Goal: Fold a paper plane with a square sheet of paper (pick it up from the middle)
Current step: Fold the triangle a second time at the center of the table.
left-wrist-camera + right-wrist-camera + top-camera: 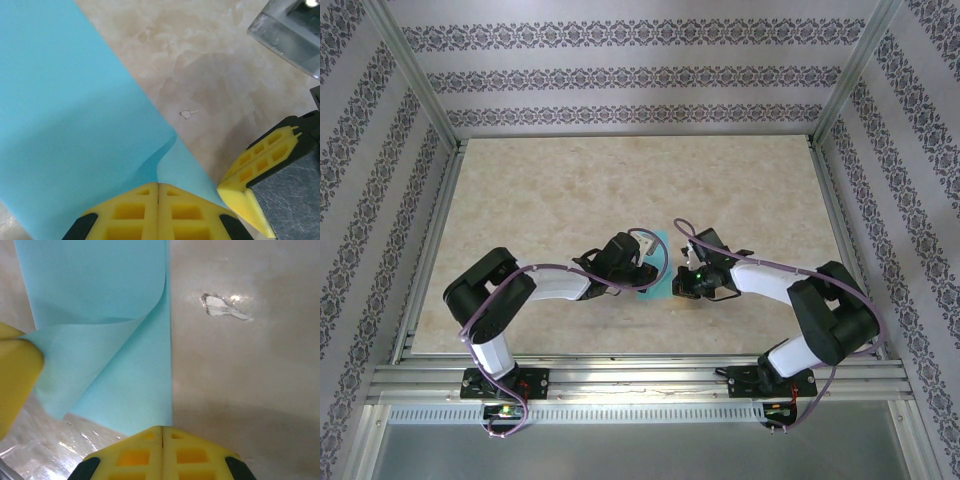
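The left pincer (158, 187) clamps a lifted corner of the square sheet of paper (75, 125), lying just ahead on the surface (225, 75). The right pincer (162, 430) (fingers (132, 457) pressed together) meets the sheet's near edge.

Inside a robotics lab test cell: a marble-patterned desk (620, 180) stands boxed in by an aluminium frame (415, 85) and panels of striped damask wallpaper (620, 75), with a left arm (555, 283) and right arm (770, 283) bolted to a slotted metal rail (640, 378) at the near edge
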### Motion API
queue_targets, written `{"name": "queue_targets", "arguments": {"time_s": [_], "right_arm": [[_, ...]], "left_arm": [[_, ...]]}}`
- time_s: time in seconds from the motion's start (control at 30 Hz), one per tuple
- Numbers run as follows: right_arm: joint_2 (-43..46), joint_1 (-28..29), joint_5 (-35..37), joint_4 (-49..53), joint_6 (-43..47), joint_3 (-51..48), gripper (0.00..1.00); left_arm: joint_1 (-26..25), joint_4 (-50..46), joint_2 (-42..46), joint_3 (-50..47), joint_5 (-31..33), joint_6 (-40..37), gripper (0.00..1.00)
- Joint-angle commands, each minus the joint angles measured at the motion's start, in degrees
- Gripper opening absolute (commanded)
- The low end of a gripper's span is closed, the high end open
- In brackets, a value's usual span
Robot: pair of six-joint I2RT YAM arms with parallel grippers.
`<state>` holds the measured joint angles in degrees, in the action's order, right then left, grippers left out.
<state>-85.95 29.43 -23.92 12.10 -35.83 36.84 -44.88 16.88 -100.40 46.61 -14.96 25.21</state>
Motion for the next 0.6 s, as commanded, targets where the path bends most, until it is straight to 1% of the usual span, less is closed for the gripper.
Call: {"name": "queue_targets", "arguments": {"time_s": [0.0, 0.2, 0.37, 0.57], "right_arm": [[0.6, 0.9, -1.5, -1.7, -2.2, 1.1, 0.00], [-2.1, 1.2, -2.6, -3.2, -3.4, 2.7, 0.00], [-1.0, 1.3, -1.6, -4.9, -4.8, 2.6, 0.00], [-2.9, 1.3, -3.7, -10.7, -8.2, 1.9, 0.00]], "left_arm": [[0.5, 3.5, -0.2, -0.6, 0.4, 1.5, 0.00], [0.6, 3.7, -0.4, -0.8, -0.1, 1.5, 0.00], [0.6, 3.9, 0.3, -0.7, -0.6, 1.8, 0.00], [0.6, 4.6, 0.3, -0.6, -1.2, 2.4, 0.00]]}}
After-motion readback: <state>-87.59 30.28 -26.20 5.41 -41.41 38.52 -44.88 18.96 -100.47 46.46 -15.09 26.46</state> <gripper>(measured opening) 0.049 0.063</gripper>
